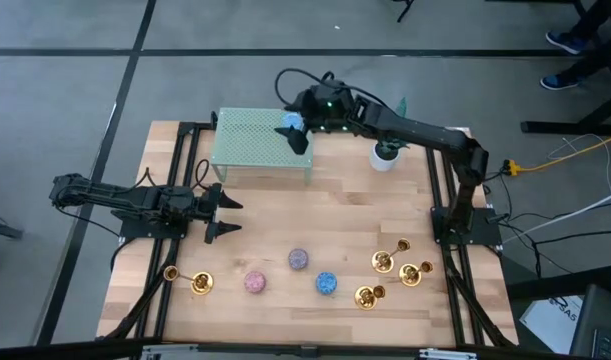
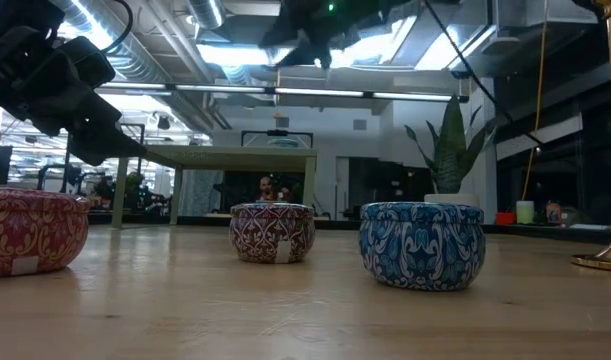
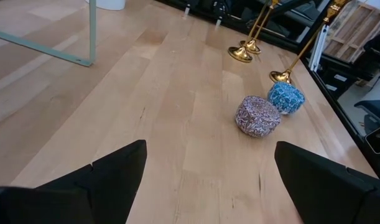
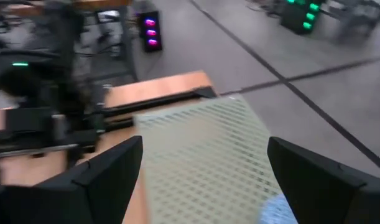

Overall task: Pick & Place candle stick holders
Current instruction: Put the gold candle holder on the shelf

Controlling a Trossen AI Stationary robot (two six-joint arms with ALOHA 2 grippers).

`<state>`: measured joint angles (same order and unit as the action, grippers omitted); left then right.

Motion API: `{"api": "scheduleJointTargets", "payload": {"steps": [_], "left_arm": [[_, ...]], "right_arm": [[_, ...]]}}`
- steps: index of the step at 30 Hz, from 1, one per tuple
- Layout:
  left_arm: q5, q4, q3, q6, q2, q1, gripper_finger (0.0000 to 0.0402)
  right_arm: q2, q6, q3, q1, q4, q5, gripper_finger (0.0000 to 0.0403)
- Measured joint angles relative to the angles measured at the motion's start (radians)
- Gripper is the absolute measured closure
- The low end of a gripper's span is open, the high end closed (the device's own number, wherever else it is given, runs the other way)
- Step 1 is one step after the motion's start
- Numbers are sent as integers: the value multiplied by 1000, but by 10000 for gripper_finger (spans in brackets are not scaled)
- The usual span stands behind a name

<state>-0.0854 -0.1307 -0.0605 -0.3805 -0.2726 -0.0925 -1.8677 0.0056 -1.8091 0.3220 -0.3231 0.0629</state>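
Three gold candle stick holders point(image 1: 390, 258), point(image 1: 415, 272), point(image 1: 370, 295) stand close together at the near right of the table. A fourth holder point(image 1: 190, 280) is at the near left. Three holders point(image 3: 242, 53), point(image 3: 280, 76) rest on their round bases in the left wrist view. My left gripper point(image 1: 220, 215) point(image 3: 209, 146) waits open low over the table's left side, holding nothing. At the far edge my right gripper point(image 1: 297, 135) point(image 4: 204, 143) is open, raised over a green mesh shelf point(image 1: 263, 145) point(image 4: 208, 149) and far from the holders.
Three round candles lie near the front: pink point(image 1: 255, 282), purple-grey point(image 1: 299, 259), blue point(image 1: 327, 283). A potted plant point(image 1: 385, 155) stands at the far right. A small blue thing point(image 1: 292, 122) shows on the shelf by the right gripper. Bare wood lies mid-table.
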Motion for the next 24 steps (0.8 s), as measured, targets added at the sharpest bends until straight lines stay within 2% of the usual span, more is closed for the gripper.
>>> {"api": "scheduleJointTargets", "payload": {"steps": [5,24], "left_arm": [[0,0,0,0,0,0,48],[0,0,0,0,0,0,48]], "right_arm": [[43,-17,0,-46,-36,71,54],[224,-44,0,-208,-370,69,54]]}}
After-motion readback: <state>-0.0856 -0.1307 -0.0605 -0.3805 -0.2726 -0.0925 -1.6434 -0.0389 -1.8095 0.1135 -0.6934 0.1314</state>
